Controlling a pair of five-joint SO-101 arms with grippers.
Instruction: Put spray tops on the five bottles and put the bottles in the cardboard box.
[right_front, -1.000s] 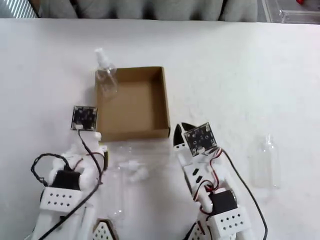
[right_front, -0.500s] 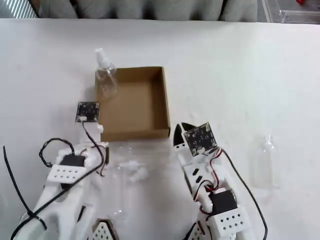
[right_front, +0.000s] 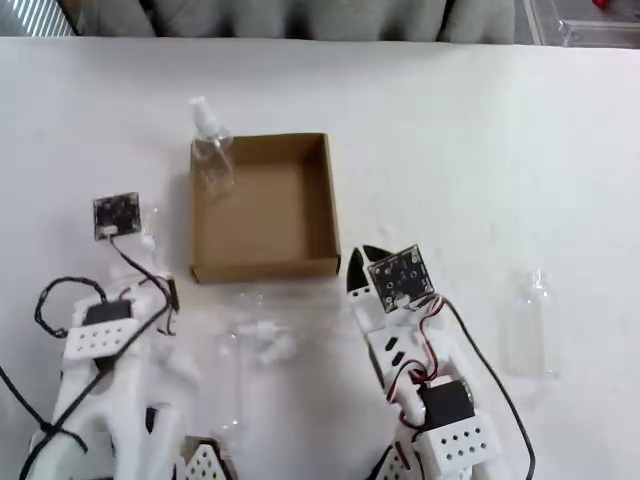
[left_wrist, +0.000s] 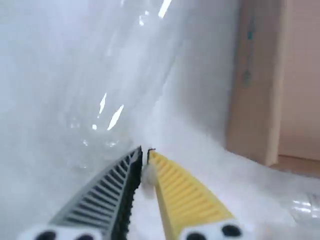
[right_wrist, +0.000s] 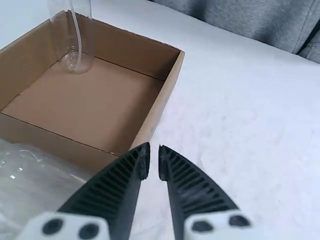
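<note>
Down at the near-left side of the table (right_front: 480, 140), my left pincer (left_wrist: 145, 150) is clenched, its grey and yellow tips meeting; I cannot tell whether anything small is nipped between them. It hangs low over the white surface, with a clear bottle (left_wrist: 107, 75) close ahead and a wall of the cardboard box (right_front: 262, 268) off to one side. My right pincer (right_wrist: 154, 161) sits just beside the box's near-right corner. Its black fingers (right_wrist: 125, 185) are drawn together to a thin slit with nothing in it. One bottle with a spray top (right_front: 211, 155) stands upright in the box's far-left corner. More clear bottles (right_front: 238, 350) and loose white spray tops (right_front: 270, 345) lie just in front of the box, between my two arms. A lone bottle (right_front: 528, 320) rests well apart to the right.
</note>
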